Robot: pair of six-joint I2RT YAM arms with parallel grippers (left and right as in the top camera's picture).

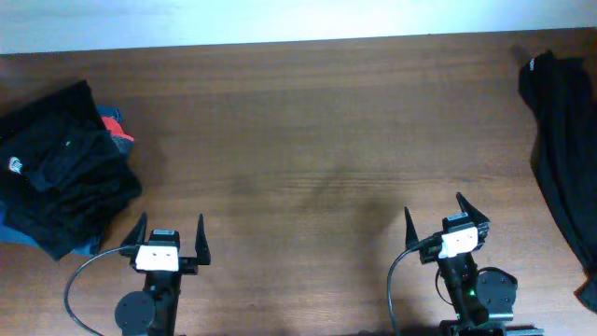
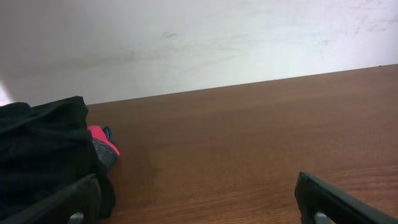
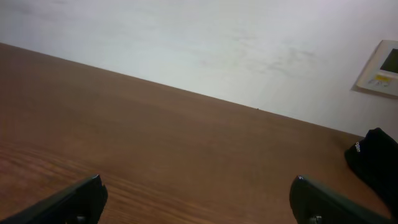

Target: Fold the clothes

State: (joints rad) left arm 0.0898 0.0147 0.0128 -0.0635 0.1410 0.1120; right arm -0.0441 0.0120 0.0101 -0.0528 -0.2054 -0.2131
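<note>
Brown wooden worktop (image 1: 308, 140) runs back to a white wall (image 2: 186, 37), and its middle is bare. The 2 claws sit at the near edge, well apart. The left claw (image 1: 171, 224) and right claw (image 1: 434, 210) both stand wide and hold nothing.

A loose black shirt (image 1: 564, 140) lies at the far right edge, stretched long and rumpled, its lower end running out of the overhead view. A pile (image 1: 65, 177) of dark clothes sits far left, with a red cloth (image 1: 117, 126) showing at its side, just beyond the left claw.

Risks, as I judge them:
- The shirt looks hard to reach. A pinch on 1 layer at its near side could drag it crooked or pull it off the edge.
- Whether part of it already hangs over the side cannot be told, and if so its weight would work against the pull.
- The left claw is near the pile, so a swing outward could snag and topple it.
- Black on black hides the seams and collar, so a grasp may land on the wrong spot.
</note>
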